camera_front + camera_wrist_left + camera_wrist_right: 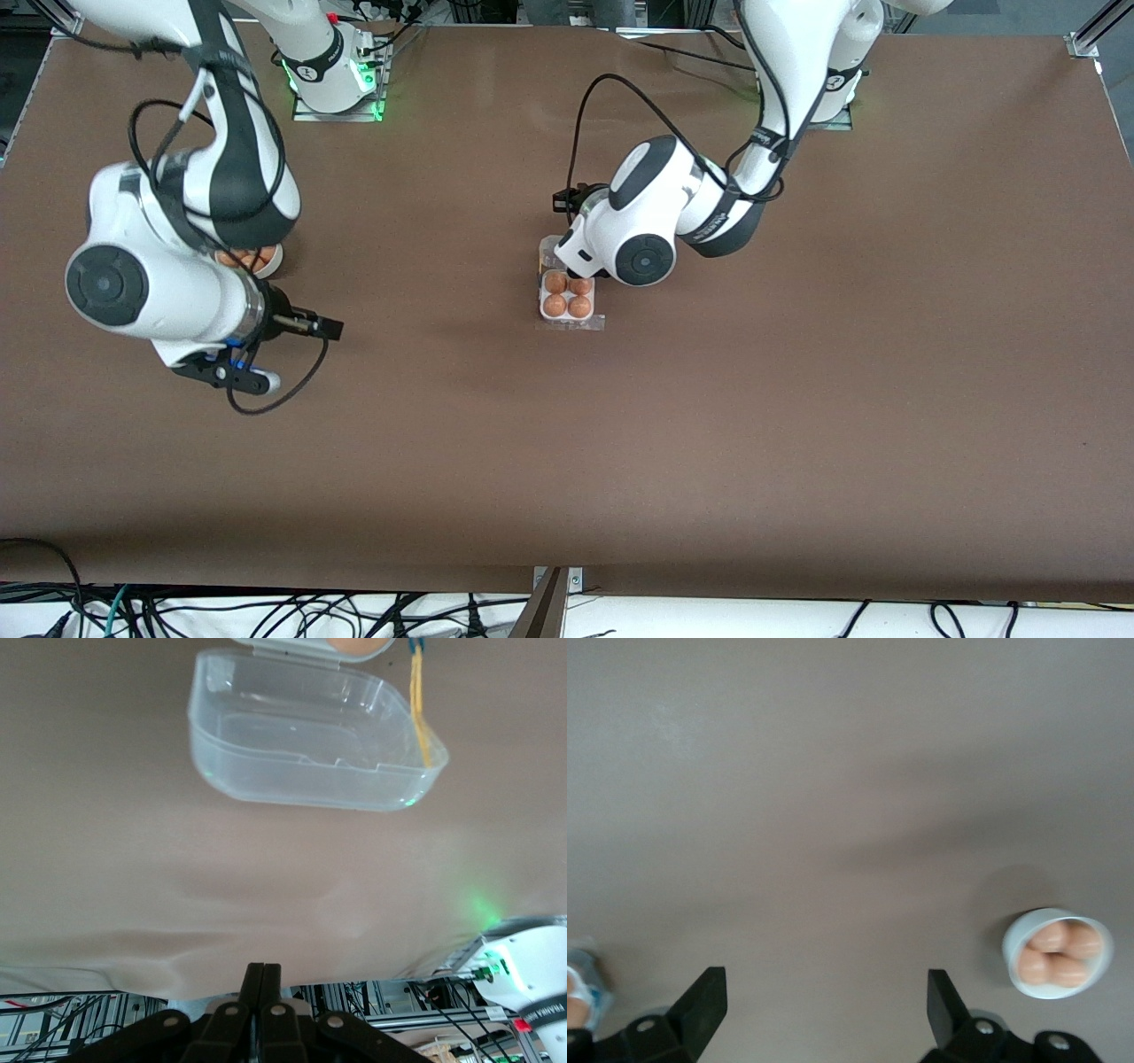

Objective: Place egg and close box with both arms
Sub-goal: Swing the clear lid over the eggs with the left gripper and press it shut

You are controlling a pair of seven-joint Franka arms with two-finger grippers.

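Note:
The box [567, 297] sits mid-table with four brown eggs in its white tray. Its clear lid [551, 254] lies open on the table, on the side toward the arm bases. The left wrist view shows the open lid [310, 744], an egg's edge [359, 645] and a yellow strip [418, 713]. My left gripper [263, 973] is shut and empty, a little off the lid. In the front view it is hidden under the left wrist [620, 244]. My right gripper [321, 330] [824, 1001] is open and empty over bare table toward the right arm's end.
A round white bowl [1057, 953] with several eggs stands near the right arm, partly hidden under it in the front view [257, 260]. The box's edge shows at the rim of the right wrist view [578, 992]. The brown table [797, 399] spreads wide around the box.

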